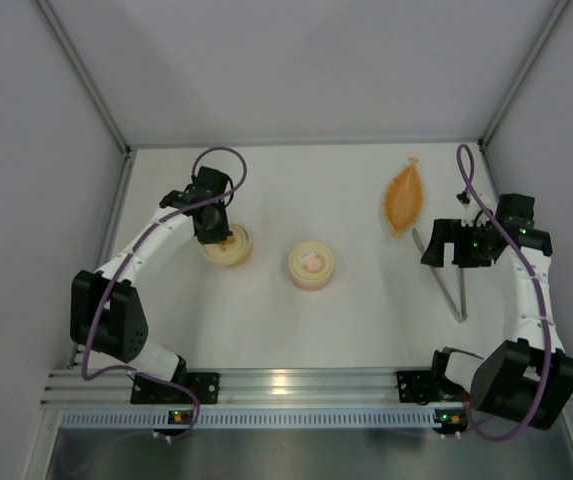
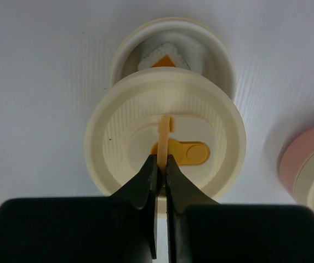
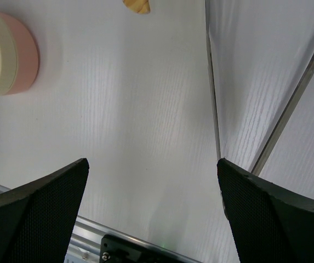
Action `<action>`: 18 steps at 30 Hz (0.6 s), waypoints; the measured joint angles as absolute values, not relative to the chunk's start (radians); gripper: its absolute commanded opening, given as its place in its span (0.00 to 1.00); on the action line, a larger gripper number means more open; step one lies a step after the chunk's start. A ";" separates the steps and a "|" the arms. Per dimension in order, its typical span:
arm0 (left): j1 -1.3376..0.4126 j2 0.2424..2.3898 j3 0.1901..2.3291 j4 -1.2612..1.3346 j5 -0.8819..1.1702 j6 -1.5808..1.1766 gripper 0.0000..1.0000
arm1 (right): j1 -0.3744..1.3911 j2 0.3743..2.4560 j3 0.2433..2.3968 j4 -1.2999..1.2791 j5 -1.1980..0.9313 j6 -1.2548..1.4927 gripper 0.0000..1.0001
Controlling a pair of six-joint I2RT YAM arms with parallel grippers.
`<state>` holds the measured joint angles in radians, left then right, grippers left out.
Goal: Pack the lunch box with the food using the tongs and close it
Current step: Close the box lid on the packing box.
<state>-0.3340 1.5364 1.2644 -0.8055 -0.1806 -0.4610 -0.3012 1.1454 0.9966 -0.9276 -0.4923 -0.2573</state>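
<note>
1. Pinching the thin upright tab (image 2: pixel 165 130) of the cream lid (image 2: pixel 118 137), my left gripper (image 2: pixel 161 160) is clenched tight, one finger on either side of the strip.
2. The lid hangs in front of the open lunch box cup (image 2: pixel 222 60) and hides its near rim; I cannot tell whether the two touch. I judge the step in hand is taking the lid off, so I should lift straight up before moving sideways, or the rim may drag the cup.
3. Inside the cup lies a white piece (image 2: pixel 165 59) with an orange centre, probably the sushi roll. I cannot find the red piece.
4. The lid should go down away from the pink container (image 2: pixel 310 164).
5. Farthest off, my right gripper (image 3: pixel 152 164) hangs wide open, grasping nothing, over the tongs (image 1: pixel 444 285) near the leaf dish (image 1: pixel 406 195).
</note>
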 measured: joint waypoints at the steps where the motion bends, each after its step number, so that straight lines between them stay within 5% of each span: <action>1: -0.334 1.536 1.254 -0.796 -0.188 -0.481 0.00 | -0.301 1.145 0.997 -0.928 -0.492 -0.257 0.99; 18: -0.334 1.625 1.247 -0.683 -0.207 -0.609 0.00 | -0.301 1.145 0.996 -0.927 -0.492 -0.257 0.99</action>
<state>-0.3340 1.6245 1.2472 -0.6827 -0.2073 -0.6086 -0.3012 1.1454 0.9958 -0.9272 -0.4919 -0.2573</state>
